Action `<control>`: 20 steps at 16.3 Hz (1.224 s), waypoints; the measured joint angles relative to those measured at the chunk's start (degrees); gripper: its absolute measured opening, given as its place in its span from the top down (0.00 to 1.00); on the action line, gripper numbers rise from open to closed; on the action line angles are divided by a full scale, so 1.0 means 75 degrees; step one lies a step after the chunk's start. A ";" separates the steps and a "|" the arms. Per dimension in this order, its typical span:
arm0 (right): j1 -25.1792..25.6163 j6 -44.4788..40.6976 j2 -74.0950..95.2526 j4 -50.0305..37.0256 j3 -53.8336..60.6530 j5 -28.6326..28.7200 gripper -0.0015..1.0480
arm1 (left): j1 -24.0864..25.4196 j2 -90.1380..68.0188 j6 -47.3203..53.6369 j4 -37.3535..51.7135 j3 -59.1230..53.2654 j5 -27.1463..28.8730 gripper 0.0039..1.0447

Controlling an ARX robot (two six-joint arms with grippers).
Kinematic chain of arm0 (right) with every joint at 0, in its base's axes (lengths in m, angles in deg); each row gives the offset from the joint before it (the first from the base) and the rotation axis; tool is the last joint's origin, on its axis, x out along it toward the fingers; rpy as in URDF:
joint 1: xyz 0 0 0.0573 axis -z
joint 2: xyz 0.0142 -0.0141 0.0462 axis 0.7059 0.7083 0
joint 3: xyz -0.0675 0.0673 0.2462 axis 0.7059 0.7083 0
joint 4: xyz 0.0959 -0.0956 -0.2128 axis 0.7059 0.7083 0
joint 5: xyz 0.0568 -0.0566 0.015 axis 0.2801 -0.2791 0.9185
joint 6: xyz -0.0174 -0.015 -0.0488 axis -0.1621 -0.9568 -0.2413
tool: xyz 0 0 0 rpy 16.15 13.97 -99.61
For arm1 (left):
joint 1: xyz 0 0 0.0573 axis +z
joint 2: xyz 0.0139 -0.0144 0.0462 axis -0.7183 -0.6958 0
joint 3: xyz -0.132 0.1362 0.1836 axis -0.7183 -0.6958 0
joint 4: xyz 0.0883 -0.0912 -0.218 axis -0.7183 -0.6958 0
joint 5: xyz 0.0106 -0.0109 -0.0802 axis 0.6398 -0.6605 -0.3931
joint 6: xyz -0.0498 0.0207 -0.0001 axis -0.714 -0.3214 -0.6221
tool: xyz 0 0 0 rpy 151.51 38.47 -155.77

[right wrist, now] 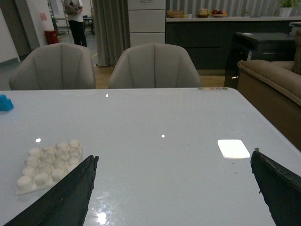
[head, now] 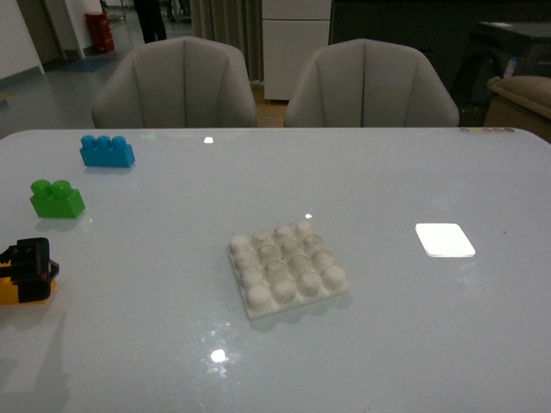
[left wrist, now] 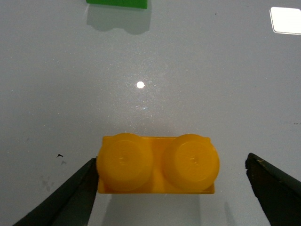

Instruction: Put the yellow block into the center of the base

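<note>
The yellow block [left wrist: 157,163] lies studs-up on the table between the fingers of my left gripper [left wrist: 170,162], which is open. One finger [left wrist: 70,197] is right at the block's end, while the other finger [left wrist: 275,188] stands well clear of it. In the front view the left gripper [head: 30,271] is at the table's far left edge, with a bit of the yellow block [head: 9,292] showing under it. The white studded base [head: 288,268] sits flat mid-table. My right gripper [right wrist: 174,157] is open over bare table, with the base [right wrist: 49,165] off to one side of it.
A green brick [head: 57,198] and a blue brick [head: 107,151] sit at the far left, beyond the left gripper. A flat bright white rectangle [head: 444,239] lies right of the base. Two chairs stand behind the table's far edge.
</note>
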 joint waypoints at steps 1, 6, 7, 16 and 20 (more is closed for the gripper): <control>0.0000 0.0000 0.0000 0.0000 0.0000 0.0000 0.06 | 0.0000 0.0000 0.0000 0.0009 0.0000 0.0009 0.13; 0.0000 0.0000 0.0000 0.0000 0.0000 0.0000 0.06 | -0.0044 0.0376 0.0009 0.0082 -0.0291 0.0125 0.45; 0.0000 0.0000 0.0000 0.0000 0.0000 0.0000 0.06 | -0.0525 0.1145 -0.0009 -0.0160 -0.0469 0.0370 0.45; 0.0000 0.0000 0.0000 0.0000 0.0000 0.0000 0.06 | -0.5689 0.0475 -0.1865 -0.1778 0.1912 0.2567 0.45; 0.0000 0.0000 0.0000 -0.0003 0.0000 0.0000 0.06 | -0.6018 -0.0554 -0.2734 -0.2620 0.2885 0.3232 0.45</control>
